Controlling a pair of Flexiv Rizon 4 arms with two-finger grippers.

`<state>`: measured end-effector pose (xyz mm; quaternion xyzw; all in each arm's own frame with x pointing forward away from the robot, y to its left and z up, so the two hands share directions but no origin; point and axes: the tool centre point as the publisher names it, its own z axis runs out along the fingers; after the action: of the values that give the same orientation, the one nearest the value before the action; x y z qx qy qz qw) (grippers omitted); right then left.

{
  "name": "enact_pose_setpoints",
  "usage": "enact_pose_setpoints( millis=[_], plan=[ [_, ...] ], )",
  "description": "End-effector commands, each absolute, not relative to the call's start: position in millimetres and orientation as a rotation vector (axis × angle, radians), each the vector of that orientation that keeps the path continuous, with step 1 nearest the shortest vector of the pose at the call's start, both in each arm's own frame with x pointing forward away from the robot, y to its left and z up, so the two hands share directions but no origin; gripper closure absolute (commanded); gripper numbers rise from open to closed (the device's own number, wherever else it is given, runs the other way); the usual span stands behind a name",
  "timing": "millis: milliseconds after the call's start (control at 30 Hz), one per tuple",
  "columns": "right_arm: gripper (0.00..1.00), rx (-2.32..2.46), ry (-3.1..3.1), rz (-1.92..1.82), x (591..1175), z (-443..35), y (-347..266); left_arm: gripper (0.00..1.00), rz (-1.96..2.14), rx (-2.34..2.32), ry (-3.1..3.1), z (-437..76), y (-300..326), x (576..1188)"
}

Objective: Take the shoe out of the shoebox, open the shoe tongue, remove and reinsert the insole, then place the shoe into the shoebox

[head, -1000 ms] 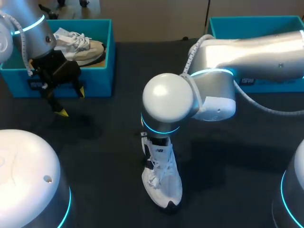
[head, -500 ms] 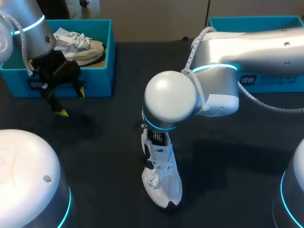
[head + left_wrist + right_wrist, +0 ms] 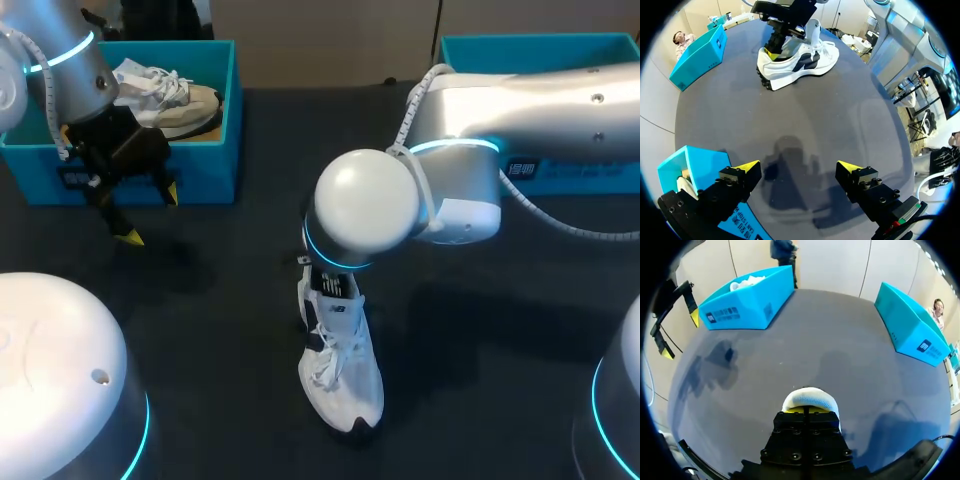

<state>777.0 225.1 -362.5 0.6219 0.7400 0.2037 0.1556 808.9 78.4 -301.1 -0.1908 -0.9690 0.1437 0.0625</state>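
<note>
White lace-up sneaker w/ dark side panels (image 3: 340,375) stands upright on dark desk (image 3: 200,300), near centre. Right end effector (image 3: 808,411) is clamped narrow on its heel collar. Left end effector (image 3: 151,215) is wide open, empty, hovering just near of far-left teal rectangular shoebox (image 3: 215,165).

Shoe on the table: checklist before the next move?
1. Shoe out of its box, upright on the table: ok.
2. Right tool at the shoe's heel; grip: cannot tell.
3. Insole seated: hidden under the right arm, cannot tell.
4. Left tool open, empty, apart from the shoe: ok.
5. Right shoebox free inside: cannot tell.
</note>
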Motion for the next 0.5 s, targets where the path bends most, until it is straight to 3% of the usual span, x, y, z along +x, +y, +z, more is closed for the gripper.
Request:
enact_pose_setpoints(
  millis=[33,500],
  plan=[
    [1.00,1.789,2.130,0.580,782,-373,227,0.00,0.428,-0.577,-2.930,-300,79,808],
    [1.00,1.817,2.142,0.570,782,-387,221,0.00,0.428,-0.577,-2.930,-300,79,808]
  ],
)
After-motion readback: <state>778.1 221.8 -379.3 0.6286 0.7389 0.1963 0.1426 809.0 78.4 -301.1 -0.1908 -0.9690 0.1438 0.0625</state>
